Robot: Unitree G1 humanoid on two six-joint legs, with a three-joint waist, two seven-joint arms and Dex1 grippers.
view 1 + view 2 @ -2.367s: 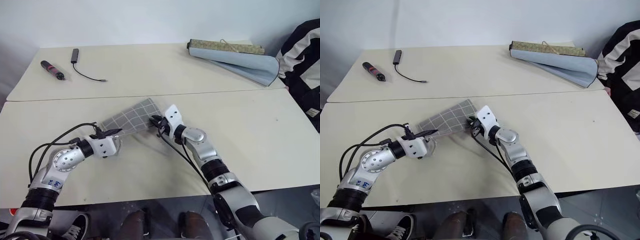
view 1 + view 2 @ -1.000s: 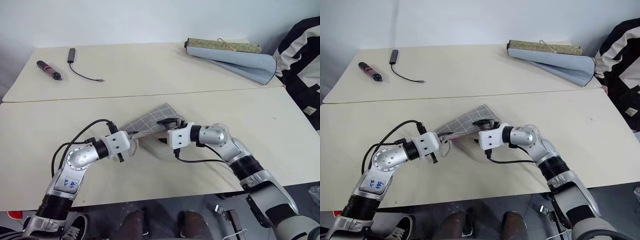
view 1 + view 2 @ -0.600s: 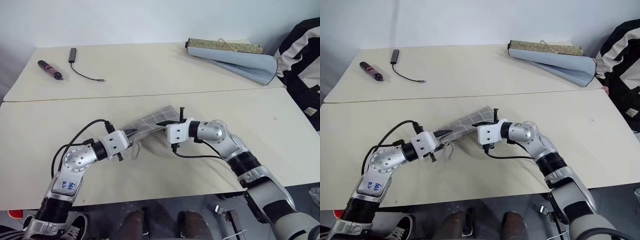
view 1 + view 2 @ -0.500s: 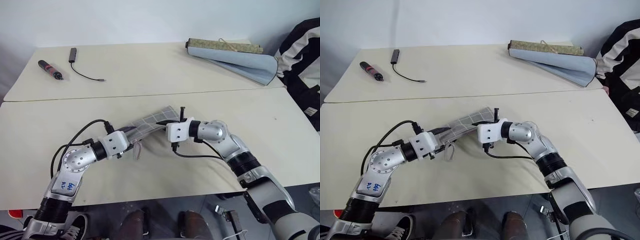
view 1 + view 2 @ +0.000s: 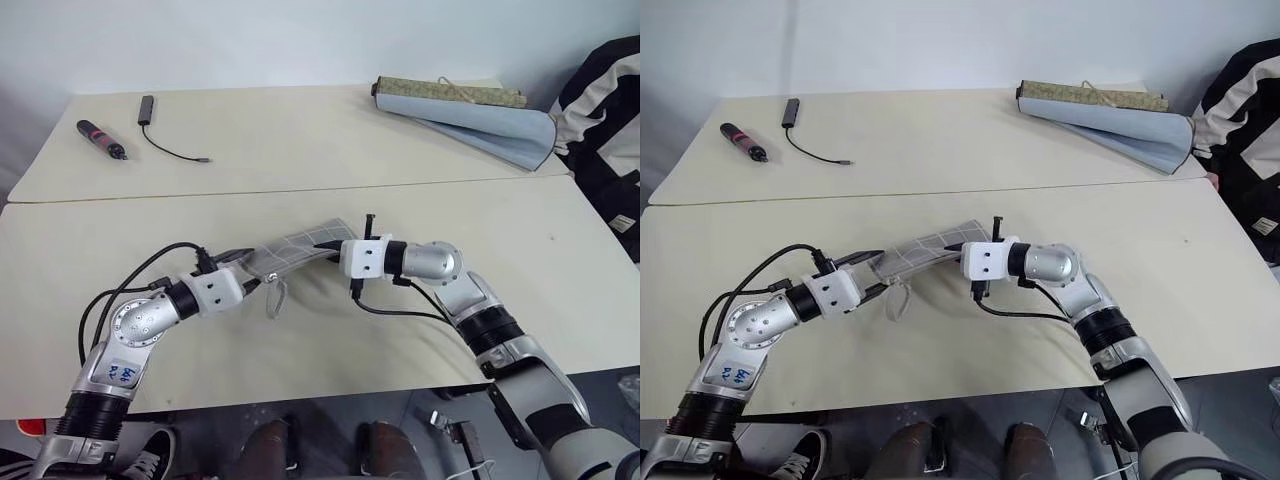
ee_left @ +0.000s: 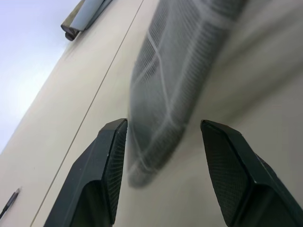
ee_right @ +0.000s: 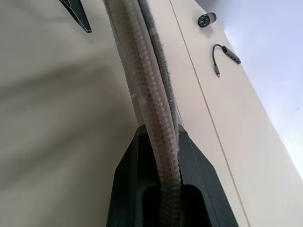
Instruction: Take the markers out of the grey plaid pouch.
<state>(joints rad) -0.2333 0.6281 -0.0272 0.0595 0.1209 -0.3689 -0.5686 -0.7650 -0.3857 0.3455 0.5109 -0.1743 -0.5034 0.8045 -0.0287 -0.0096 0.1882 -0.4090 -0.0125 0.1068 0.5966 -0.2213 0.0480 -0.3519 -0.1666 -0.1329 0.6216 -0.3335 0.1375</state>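
Right gripper [image 7: 161, 156]: jaws clamped tight on the zipper edge of the grey plaid pouch [image 5: 300, 250], fabric pinched between the two black fingers [image 7: 128, 189]. It holds the pouch's right end, lifted a little off the worktop [image 5: 560, 280].

Left gripper [image 6: 163, 142]: jaws about half open, straddling the pouch's other end. The pouch end sits between the two fingers [image 6: 102, 170] with a gap on either side; whether either pad touches the fabric I cannot tell. No firm grip visible.

One pouch, stretched edge-up between the two grippers over the near worktop, roughly mid-table. A small cord loop [image 5: 274, 298] hangs from its left end, just beside the left gripper. White grid lines visible on the grey fabric. Markers: none countable, pouch contents hidden.

On the far worktop: one thick black tool with a pink band [image 5: 101, 139] at the far left, one dark cable with a small adapter block [image 5: 160, 128] beside it, well apart from the pouch. One rolled blue-grey mat [image 5: 470, 108] at the far right. One black-and-white jacket [image 5: 605, 110] at the right edge.
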